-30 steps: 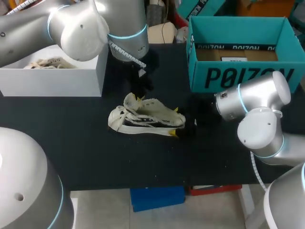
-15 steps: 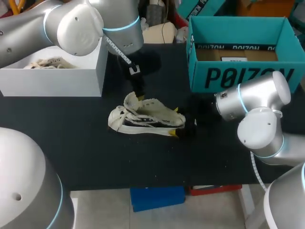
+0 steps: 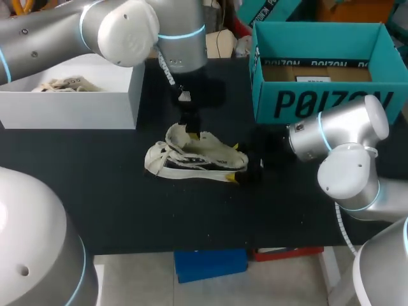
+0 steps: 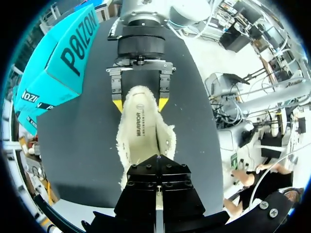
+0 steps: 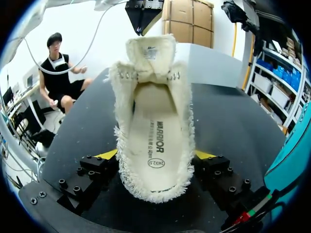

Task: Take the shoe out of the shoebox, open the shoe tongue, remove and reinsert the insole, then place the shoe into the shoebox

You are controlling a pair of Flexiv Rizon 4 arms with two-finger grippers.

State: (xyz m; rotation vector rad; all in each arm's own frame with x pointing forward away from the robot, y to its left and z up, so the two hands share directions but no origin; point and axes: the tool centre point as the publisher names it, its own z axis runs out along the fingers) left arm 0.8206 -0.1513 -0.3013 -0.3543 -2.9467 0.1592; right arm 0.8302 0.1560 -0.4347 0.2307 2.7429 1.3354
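A cream, frayed shoe [image 3: 194, 156] lies on the black table, its printed insole [image 5: 156, 145] inside it. My right gripper [image 3: 234, 162] is shut on its heel, a yellow fingertip [image 5: 107, 154] pressed to each side. The tongue [image 5: 150, 51] stands upright at the far end. My left gripper [image 3: 189, 127] hangs shut with its tip just over the tongue's upper edge [image 5: 144, 14]; no hold on the tongue shows. In the left wrist view the shut left gripper [image 4: 156, 162] hides the tongue, and the right gripper [image 4: 140, 104] clasps the heel beyond. The teal shoebox [image 3: 319, 102] stands open at the back right.
A white box [image 3: 76, 108] at the back left holds another cream item [image 3: 64, 84]. The shoebox [image 4: 58, 63] stands close beside my right arm. Bare black tabletop [image 3: 127, 210] stretches in front of the shoe to the near edge.
My left arm has turned its gripper and shifted it slightly, just above the tongue's top. The shoe and the right arm have stayed put.
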